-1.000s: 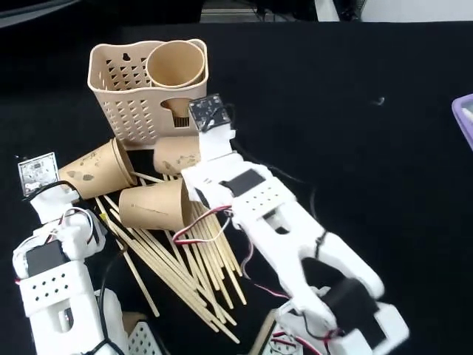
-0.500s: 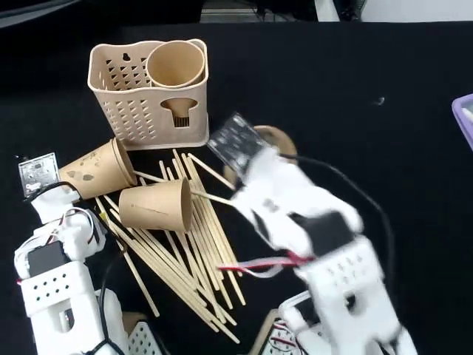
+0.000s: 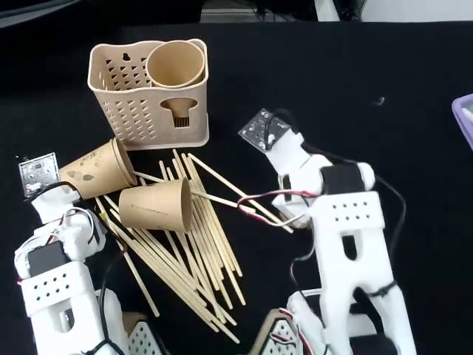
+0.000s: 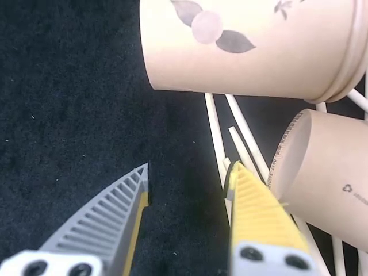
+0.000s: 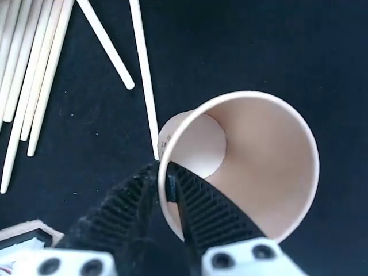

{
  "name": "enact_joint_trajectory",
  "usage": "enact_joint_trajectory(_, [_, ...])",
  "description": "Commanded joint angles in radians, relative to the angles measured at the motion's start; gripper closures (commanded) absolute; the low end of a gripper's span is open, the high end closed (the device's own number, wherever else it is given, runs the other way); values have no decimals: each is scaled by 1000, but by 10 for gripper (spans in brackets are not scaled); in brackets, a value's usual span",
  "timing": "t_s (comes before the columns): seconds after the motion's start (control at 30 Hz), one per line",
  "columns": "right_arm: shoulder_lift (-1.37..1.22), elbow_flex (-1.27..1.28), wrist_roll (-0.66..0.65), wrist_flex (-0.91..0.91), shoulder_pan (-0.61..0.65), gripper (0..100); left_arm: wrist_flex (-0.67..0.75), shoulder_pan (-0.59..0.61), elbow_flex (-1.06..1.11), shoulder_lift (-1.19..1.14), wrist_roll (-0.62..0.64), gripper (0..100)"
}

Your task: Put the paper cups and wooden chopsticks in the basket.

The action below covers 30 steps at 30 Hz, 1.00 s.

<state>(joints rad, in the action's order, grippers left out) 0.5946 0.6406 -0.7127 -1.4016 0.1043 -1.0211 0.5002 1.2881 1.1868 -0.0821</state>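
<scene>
A black cloth spreads wide — a purple object lies on it, partly cropped.

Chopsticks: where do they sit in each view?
High view: chopsticks fanned on the black table, under the plain cup.
Left wrist view: chopsticks beside the plain cup.
Right wrist view: chopsticks beside the held cup.
Shared landmark: the black table.

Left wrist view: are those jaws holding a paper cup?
No, the jaws stand open on nothing; the patterned cup and the plain cup lie on the table beyond their tips.
</scene>
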Motion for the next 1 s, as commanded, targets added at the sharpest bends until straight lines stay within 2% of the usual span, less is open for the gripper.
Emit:
enact_joint_trajectory(0.0, [-44, -31, -9, 14, 14, 985, 9, 2, -15, 6, 2, 777])
enact_joint_trajectory(0.17, [-51, 22, -9, 26, 32, 988, 9, 2, -15, 6, 0, 777])
enact_joint_trajectory(0.27, [15, -64, -9, -29, 28, 988, 9, 2, -15, 6, 0, 777])
enact_joint_trajectory(0.4, [136, -453, 29, -181, 80, 988, 12, 2, -15, 6, 0, 777])
enact_joint_trajectory(0.5, [117, -769, 74, -167, 167, 988, 15, 2, -16, 6, 0, 777])
enact_joint_trajectory(0.7, [-133, -1095, 77, 26, 345, 988, 11, 2, -15, 6, 2, 777])
enact_joint_trajectory(0.97, [-539, -1342, 69, 114, 503, 988, 11, 2, -15, 6, 0, 777])
